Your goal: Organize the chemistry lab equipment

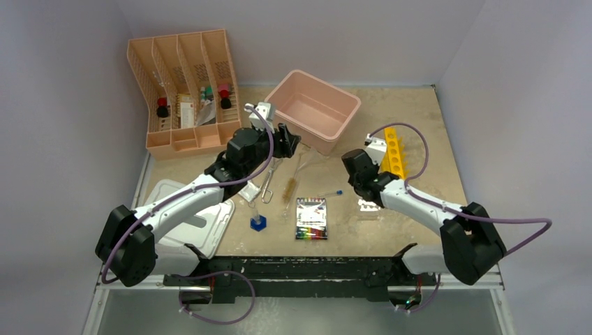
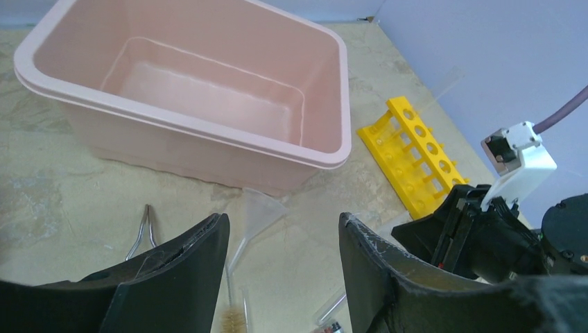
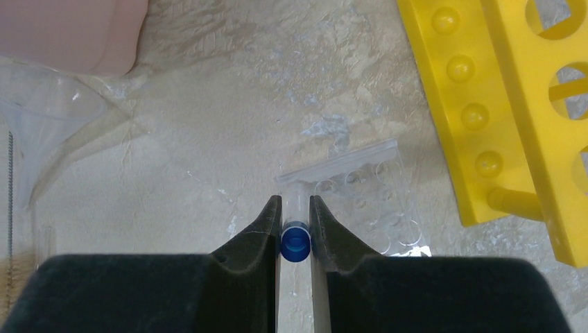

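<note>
My right gripper (image 3: 296,202) is shut on a blue-capped tube (image 3: 296,243), held upright over the corner of the clear tube rack (image 3: 367,198); in the top view the gripper (image 1: 363,190) is just above the rack (image 1: 368,207). My left gripper (image 2: 284,232) is open and empty, near the pink bin (image 2: 187,90), above the metal tongs (image 2: 143,232), a clear funnel (image 2: 260,208) and the brown brush (image 2: 232,320). On the table lie the tongs (image 1: 269,183), brush (image 1: 287,190), another blue-capped tube (image 1: 328,195), the blue hexagonal-based cylinder (image 1: 258,222) and a small packet (image 1: 311,218).
A yellow tube rack (image 1: 393,152) stands to the right, behind my right gripper. The pink bin (image 1: 314,108) is at the back centre. A peach divided organiser (image 1: 185,91) with small items is at the back left. A white lid (image 1: 199,227) lies at the front left.
</note>
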